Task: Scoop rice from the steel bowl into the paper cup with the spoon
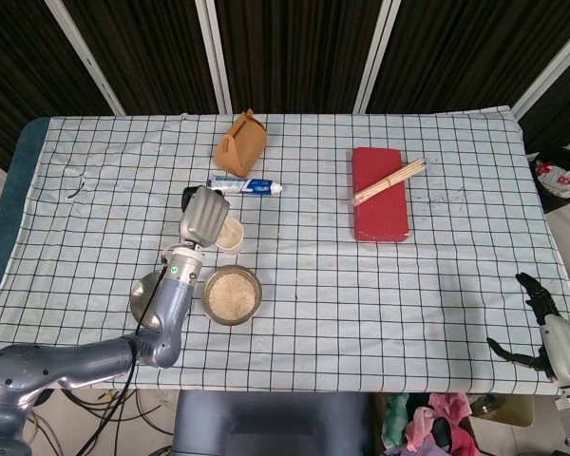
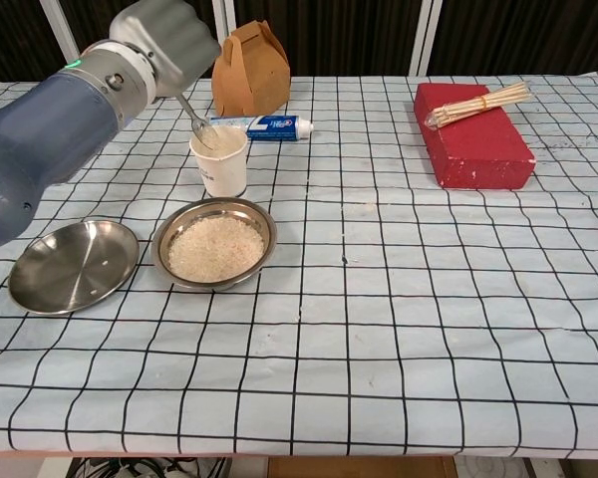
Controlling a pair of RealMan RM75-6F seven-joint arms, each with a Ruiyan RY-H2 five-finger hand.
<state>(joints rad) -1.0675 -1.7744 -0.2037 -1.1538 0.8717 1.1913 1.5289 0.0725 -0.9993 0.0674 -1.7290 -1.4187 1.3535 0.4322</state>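
Note:
My left hand (image 2: 169,40) (image 1: 203,215) grips the spoon (image 2: 193,118) and holds it tilted down, its bowl dipped just inside the rim of the white paper cup (image 2: 220,159) (image 1: 232,236). The steel bowl (image 2: 215,242) (image 1: 232,294) with white rice sits just in front of the cup, toward me. In the head view the hand covers the spoon and part of the cup. My right hand (image 1: 543,328) hangs off the table's right front corner with its fingers spread and nothing in it.
An empty steel plate (image 2: 72,264) lies left of the bowl. Behind the cup are a toothpaste tube (image 2: 274,125) and a brown paper box (image 2: 249,70). A red brick (image 2: 472,134) with a bundle of wooden sticks (image 2: 478,103) sits at the far right.

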